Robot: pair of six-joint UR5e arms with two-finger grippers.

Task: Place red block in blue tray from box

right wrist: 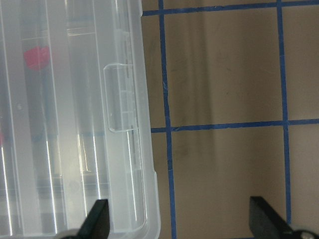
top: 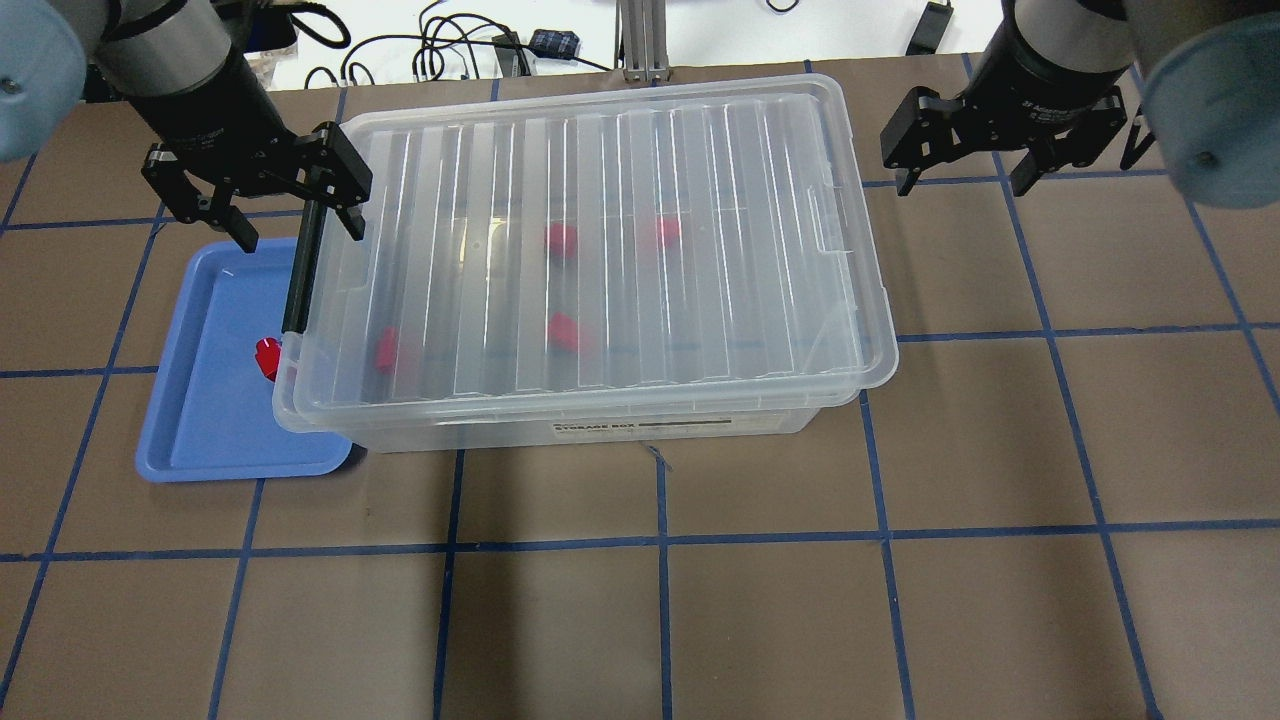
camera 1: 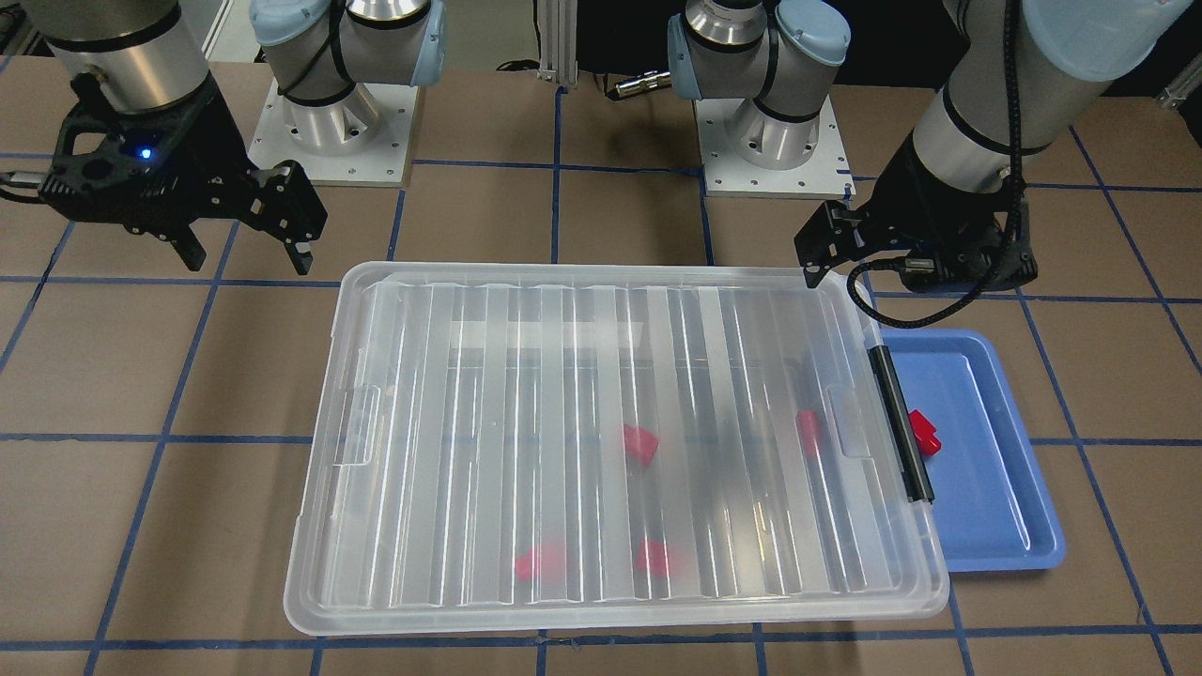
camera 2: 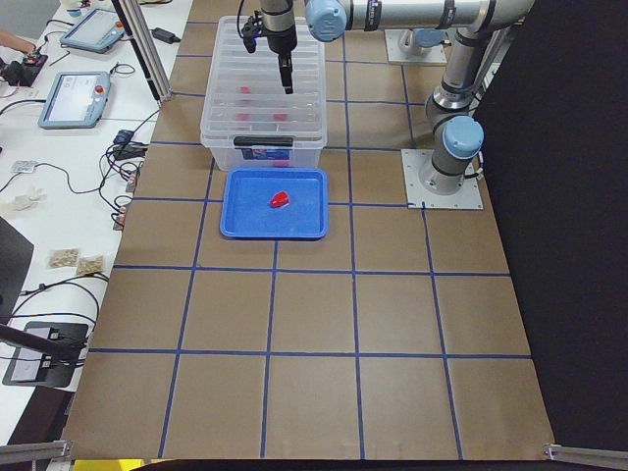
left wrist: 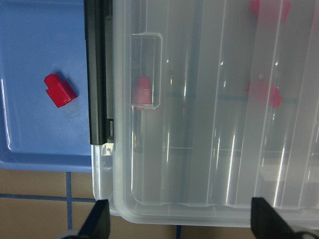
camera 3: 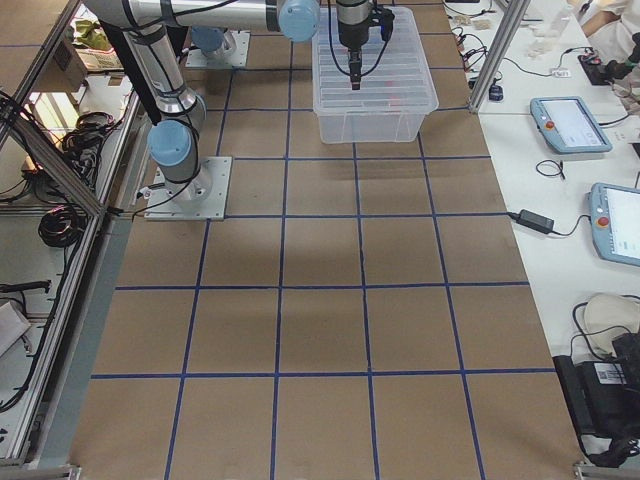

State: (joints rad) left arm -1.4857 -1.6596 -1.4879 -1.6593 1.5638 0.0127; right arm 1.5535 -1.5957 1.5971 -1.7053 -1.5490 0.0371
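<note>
The clear box (top: 600, 250) stands on the table with its ribbed lid (camera 1: 563, 422) shut. Several red blocks show blurred through the lid, one of them (camera 1: 640, 441) near the middle. One more red block (camera 1: 923, 434) lies in the blue tray (camera 1: 995, 507), which sits against the box's black latch bar (top: 303, 265); block (left wrist: 60, 90) and tray (left wrist: 30, 50) also show in the left wrist view. My left gripper (top: 300, 232) is open and empty above the latch end of the box. My right gripper (top: 962, 180) is open and empty above bare table beyond the box's other end.
The two arm bases (camera 1: 329, 122) (camera 1: 770, 122) stand behind the box. The brown table carries a blue tape grid (top: 660, 540). A side bench with tablets (camera 2: 74, 98) and cables runs along the edge opposite the arm bases.
</note>
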